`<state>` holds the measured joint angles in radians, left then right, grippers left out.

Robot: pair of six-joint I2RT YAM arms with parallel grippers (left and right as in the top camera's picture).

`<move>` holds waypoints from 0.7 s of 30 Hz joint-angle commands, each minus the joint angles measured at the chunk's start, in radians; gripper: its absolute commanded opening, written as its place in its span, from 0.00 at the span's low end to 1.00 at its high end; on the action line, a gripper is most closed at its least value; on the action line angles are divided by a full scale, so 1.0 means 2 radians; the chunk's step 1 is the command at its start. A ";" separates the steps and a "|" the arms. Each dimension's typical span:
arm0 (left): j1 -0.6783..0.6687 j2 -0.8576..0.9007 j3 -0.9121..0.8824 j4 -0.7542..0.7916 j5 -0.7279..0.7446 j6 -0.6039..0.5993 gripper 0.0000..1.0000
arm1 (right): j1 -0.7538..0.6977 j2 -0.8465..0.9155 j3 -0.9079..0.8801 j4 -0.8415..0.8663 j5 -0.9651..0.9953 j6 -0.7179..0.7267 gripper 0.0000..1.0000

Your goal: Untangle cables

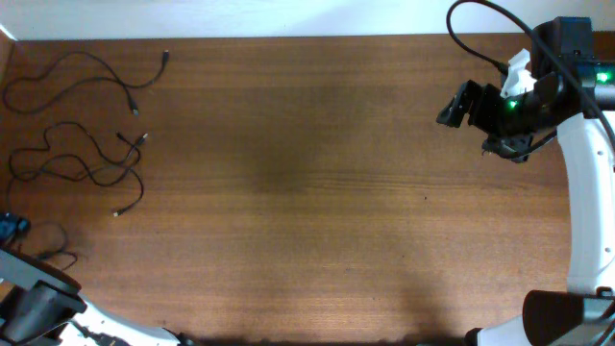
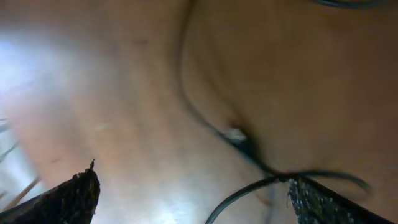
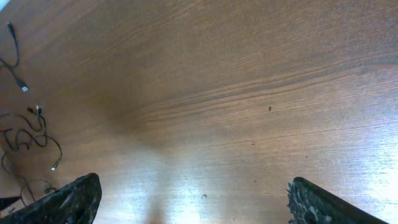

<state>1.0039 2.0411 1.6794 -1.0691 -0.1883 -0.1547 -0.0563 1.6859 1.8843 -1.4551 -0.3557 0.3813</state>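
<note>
Three thin black cables lie apart at the table's left side: one (image 1: pixel 86 72) at the far corner, a wavy one (image 1: pixel 77 163) below it, and a short one (image 1: pixel 53 245) near the left edge. The left wrist view is blurred and close to the wood. In it my left gripper (image 2: pixel 193 205) is open, and a cable (image 2: pixel 261 183) with a small plug (image 2: pixel 239 137) runs past the right fingertip (image 2: pixel 323 202) without being pinched. My right gripper (image 1: pixel 452 108) hovers open and empty at the far right (image 3: pixel 193 199). All three cables (image 3: pixel 28 134) show far off in its view.
The left arm (image 1: pixel 38 303) fills the near left corner, with a small blue part (image 1: pixel 10 227) at the left edge. The right arm (image 1: pixel 586 192) and its thick black cable (image 1: pixel 480 19) stand along the right edge. Bare brown wood (image 1: pixel 307 192) spans the middle.
</note>
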 commanded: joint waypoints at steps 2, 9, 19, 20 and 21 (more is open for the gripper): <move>-0.001 0.004 0.009 0.018 0.195 0.097 1.00 | 0.002 0.003 0.006 0.000 0.001 -0.004 0.96; -0.001 0.004 0.016 0.030 0.317 0.138 1.00 | 0.002 0.003 0.006 0.000 0.001 -0.004 0.96; -0.119 0.004 0.097 0.052 0.304 0.029 0.95 | 0.002 0.003 0.006 0.002 0.000 -0.004 0.96; -0.145 0.004 0.093 0.050 0.286 0.025 0.94 | 0.002 0.003 0.006 0.002 0.000 -0.004 0.96; -0.167 0.004 0.090 0.040 0.233 0.002 0.94 | 0.002 0.003 0.006 0.002 0.000 -0.004 0.96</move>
<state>0.7761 2.0464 1.8698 -0.9646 0.4438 -0.0708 -0.0563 1.6859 1.8843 -1.4544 -0.3557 0.3813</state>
